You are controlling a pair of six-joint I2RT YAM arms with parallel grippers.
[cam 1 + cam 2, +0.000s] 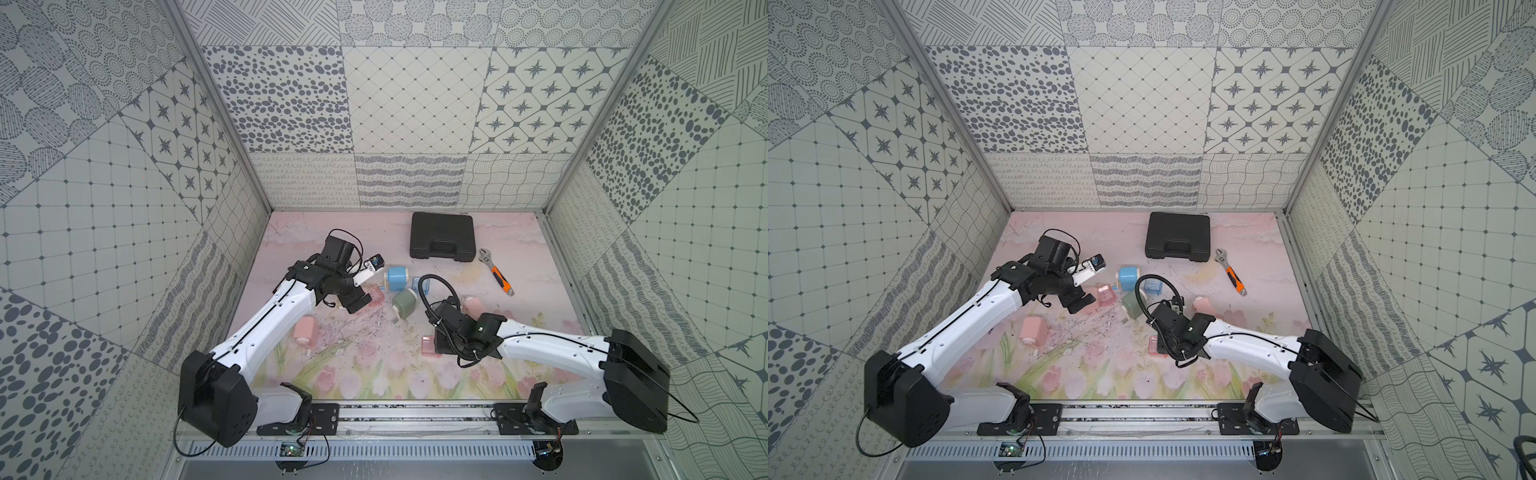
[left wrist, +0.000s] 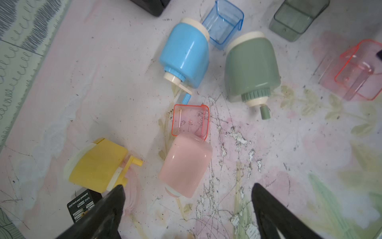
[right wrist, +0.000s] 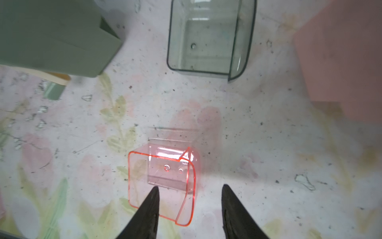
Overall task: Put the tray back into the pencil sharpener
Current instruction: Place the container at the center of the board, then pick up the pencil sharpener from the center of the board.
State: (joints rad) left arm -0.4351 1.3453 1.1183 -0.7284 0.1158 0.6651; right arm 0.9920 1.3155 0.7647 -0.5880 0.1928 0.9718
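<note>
One empty pink tray [image 3: 165, 169] under parted right fingers [image 3: 148, 211]; left fingers [image 2: 103, 211] wide; both empty.

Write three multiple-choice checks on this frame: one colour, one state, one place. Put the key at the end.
1. The adjustable wrench has a handle that is mainly:
A) green
B) orange
C) blue

2. The left gripper is:
A) shut on the adjustable wrench
B) shut, empty
C) open, empty

3. The blue tray lies:
A) beside the blue pencil sharpener
B) on the adjustable wrench
C) between the left gripper's fingers

Key:
1 B: both top views show an orange grip.
2 C: in the left wrist view its fingers stand wide apart and grip nothing.
3 A: the tray sits at that sharpener's cream end.
</note>
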